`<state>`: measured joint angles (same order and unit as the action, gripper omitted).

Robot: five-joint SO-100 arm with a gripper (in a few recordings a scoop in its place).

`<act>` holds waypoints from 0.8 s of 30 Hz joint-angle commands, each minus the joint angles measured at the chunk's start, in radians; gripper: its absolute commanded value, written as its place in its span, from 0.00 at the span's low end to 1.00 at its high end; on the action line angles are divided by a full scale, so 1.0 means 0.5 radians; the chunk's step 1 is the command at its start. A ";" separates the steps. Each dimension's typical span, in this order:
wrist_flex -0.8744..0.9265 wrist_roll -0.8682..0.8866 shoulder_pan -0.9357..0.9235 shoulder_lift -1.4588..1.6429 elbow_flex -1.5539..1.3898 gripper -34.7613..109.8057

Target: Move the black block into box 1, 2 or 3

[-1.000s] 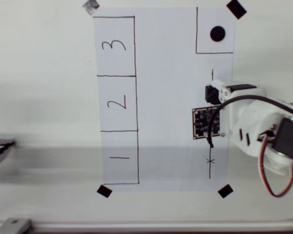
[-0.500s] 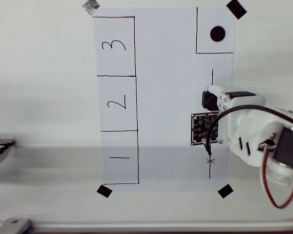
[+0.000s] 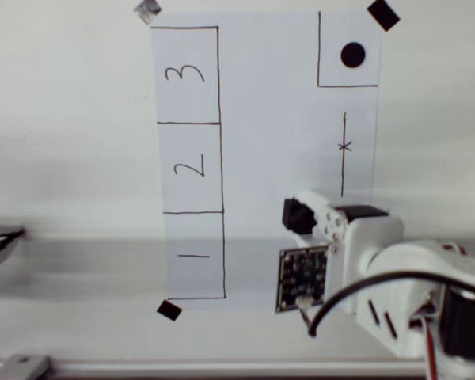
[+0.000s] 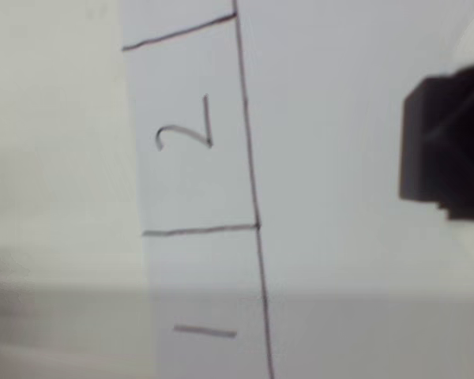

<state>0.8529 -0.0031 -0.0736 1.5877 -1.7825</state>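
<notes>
Filling the right edge of the wrist view, the black block (image 4: 438, 142) sits pinned in the gripper (image 4: 458, 150), a dark cube with the white paper (image 4: 332, 197) blurred beneath it; the jaws are closed narrow on the cube and it appears lifted clear of the sheet. Beyond it in that view run the drawn lines of the column of boxes, with the box marked 2 (image 4: 193, 142) above and box 1 (image 4: 213, 316) below, a grey band of shadow lying across the lower part. From the overhead view, the white arm (image 3: 396, 277) reaches in from the lower right corner, its small dark circuit board (image 3: 302, 277) facing up near the bottom edge of the paper (image 3: 269, 158). Just past the board the gripper (image 3: 305, 215) holds the black block (image 3: 297, 215) over the bare middle of the sheet, to the right of the line shared by box 1 (image 3: 194, 255) and the box marked 2 (image 3: 190, 168), outside both. Farther up the sheet stands the box marked 3 (image 3: 186, 75), and to the right a drawn line with a small cross (image 3: 344, 146). At the far top right is a smaller drawn square (image 3: 348, 51) with a black dot (image 3: 352, 55) inside it. Black tape squares (image 3: 382, 13) pin the paper's corners to the pale table (image 3: 63, 119)
</notes>
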 commanded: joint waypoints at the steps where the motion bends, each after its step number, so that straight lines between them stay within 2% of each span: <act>1: 0.025 0.034 0.052 0.040 0.227 0.24; 24: 0.025 0.206 0.218 -1.077 1.451 0.24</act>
<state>0.8529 0.0844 0.0077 1.0431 -1.1904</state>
